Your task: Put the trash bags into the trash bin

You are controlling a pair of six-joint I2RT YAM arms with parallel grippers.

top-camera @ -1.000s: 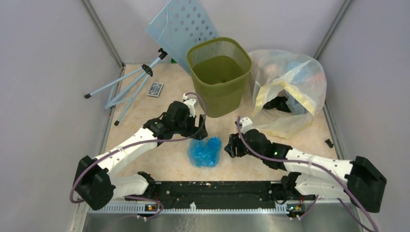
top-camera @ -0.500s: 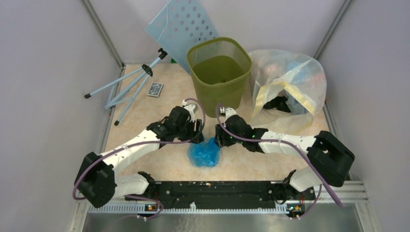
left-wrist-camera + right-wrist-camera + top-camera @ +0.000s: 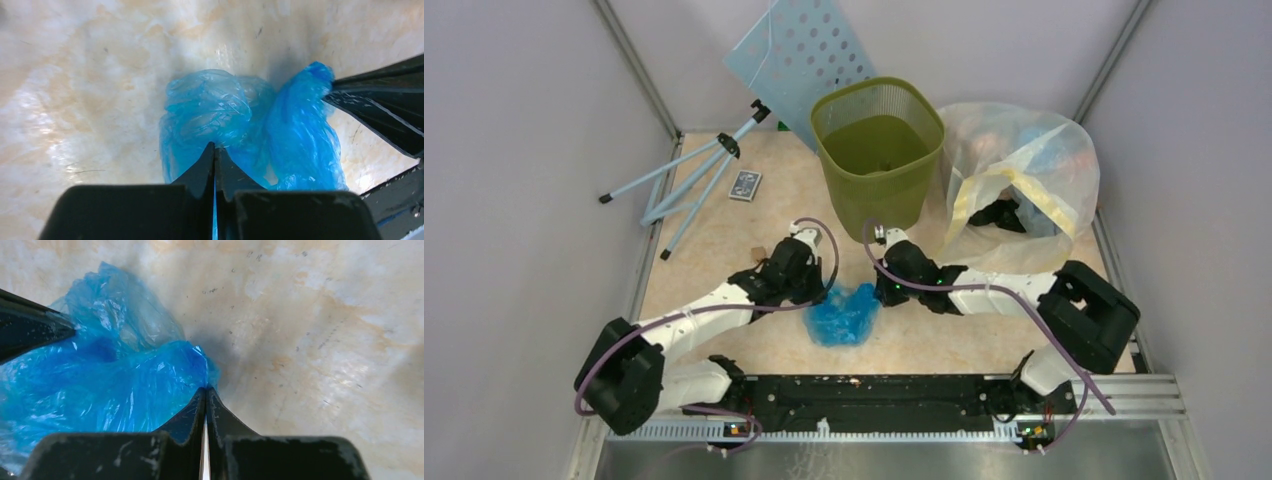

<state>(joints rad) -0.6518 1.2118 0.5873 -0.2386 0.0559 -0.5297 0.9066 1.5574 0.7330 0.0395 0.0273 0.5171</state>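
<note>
The trash bag (image 3: 844, 315), a crumpled translucent light-blue plastic bag, lies on the table between my two arms, in front of the olive-green trash bin (image 3: 886, 205). My left gripper (image 3: 820, 293) is shut at the bag's left side, and in the left wrist view (image 3: 215, 146) blue film (image 3: 210, 107) shows in the slit between its fingers. My right gripper (image 3: 879, 294) is shut on the bag's upper right edge (image 3: 206, 388), pinching a fold of the plastic (image 3: 115, 385). The bin stands upright and apart from both grippers.
A large clear yellowish bag (image 3: 1019, 185) stuffed with coloured items sits right of the bin. A perforated light-blue panel (image 3: 799, 50) leans on the back wall. A folded tripod (image 3: 689, 180) and a small card (image 3: 745, 185) lie at the left.
Both arms came in toward the bag, the right one swinging left. Both grippers, open before, have closed on the bag's edges. The bag still lies on the table.
</note>
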